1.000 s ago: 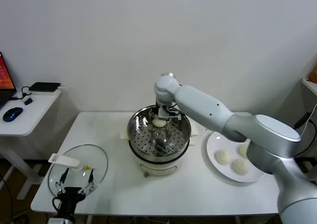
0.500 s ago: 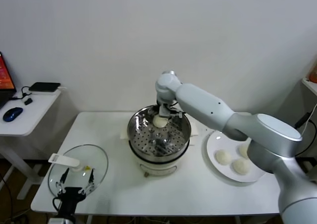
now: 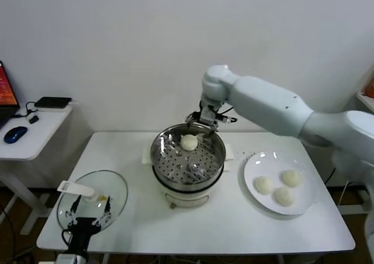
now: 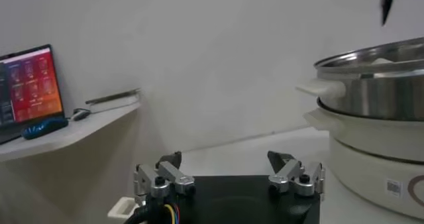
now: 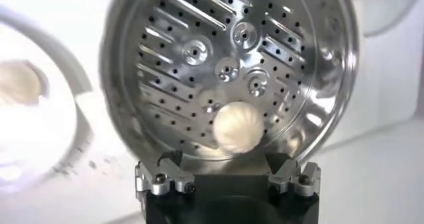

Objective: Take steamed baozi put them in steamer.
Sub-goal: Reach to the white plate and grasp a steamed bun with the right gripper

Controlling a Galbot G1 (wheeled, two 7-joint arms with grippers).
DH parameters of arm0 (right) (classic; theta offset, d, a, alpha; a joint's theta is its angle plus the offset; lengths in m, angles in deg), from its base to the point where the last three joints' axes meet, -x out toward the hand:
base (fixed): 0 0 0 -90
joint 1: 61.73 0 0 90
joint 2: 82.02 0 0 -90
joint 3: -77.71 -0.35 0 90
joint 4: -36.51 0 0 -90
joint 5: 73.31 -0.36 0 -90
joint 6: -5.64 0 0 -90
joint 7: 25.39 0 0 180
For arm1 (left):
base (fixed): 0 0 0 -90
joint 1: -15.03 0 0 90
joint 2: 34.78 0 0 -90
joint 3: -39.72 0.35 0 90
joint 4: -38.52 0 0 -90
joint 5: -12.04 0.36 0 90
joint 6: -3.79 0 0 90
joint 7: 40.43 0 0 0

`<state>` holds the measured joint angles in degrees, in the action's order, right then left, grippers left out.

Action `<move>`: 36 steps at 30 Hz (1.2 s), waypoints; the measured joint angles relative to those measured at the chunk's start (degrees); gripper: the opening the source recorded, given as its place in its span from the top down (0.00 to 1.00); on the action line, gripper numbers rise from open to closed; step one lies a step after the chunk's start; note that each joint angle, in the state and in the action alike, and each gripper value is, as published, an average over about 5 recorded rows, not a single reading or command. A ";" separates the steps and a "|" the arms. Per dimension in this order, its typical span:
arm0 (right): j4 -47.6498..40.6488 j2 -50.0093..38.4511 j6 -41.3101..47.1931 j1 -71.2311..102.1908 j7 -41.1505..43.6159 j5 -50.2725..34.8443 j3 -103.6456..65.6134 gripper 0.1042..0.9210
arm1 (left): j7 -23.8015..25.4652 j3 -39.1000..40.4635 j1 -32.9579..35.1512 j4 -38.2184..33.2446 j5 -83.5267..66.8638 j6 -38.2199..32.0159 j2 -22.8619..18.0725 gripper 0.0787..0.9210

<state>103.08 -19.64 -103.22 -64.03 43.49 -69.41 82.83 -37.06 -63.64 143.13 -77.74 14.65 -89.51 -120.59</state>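
Fingers of the right gripper [image 3: 205, 121] spread empty above the shiny round stainless-steel steamer [image 3: 188, 159], one off-white round baozi [image 3: 189, 142] inside, three more on the flat white plate [image 3: 279, 202]; the left gripper [image 3: 86, 223] hangs open at the worktop's [image 3: 175, 226] near-left corner.

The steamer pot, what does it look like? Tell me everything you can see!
The steamer is a round, shiny metal pot sitting upright on a white cooker base with side handles, in the middle of the white table. Its floor is full of small holes and slots. No lid is on it. One pale, round baozi rests on that floor near the back wall. The right gripper hangs open just above the back rim, touching nothing.
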 measured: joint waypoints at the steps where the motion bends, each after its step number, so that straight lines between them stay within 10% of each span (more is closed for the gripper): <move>1: 0.28 -1.33 1.57 -0.78 0.01 -2.32 1.15 0.12 | -0.06 0.07 0.02 -0.07 0.03 -0.01 -0.01 0.12; 14: 0.19 -16.47 15.05 -2.80 0.83 -17.37 8.11 0.12 | -0.32 1.13 0.32 -1.39 0.78 -0.05 -0.24 0.12; 36: -6.00 -21.14 22.00 16.79 -1.25 -13.84 -1.42 0.12 | -0.49 0.62 2.34 -2.83 0.15 -0.18 -0.51 0.12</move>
<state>97.08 -40.78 -81.23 -47.24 42.23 -83.25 81.41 -37.55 -63.03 145.46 -80.57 14.80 -89.70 -121.10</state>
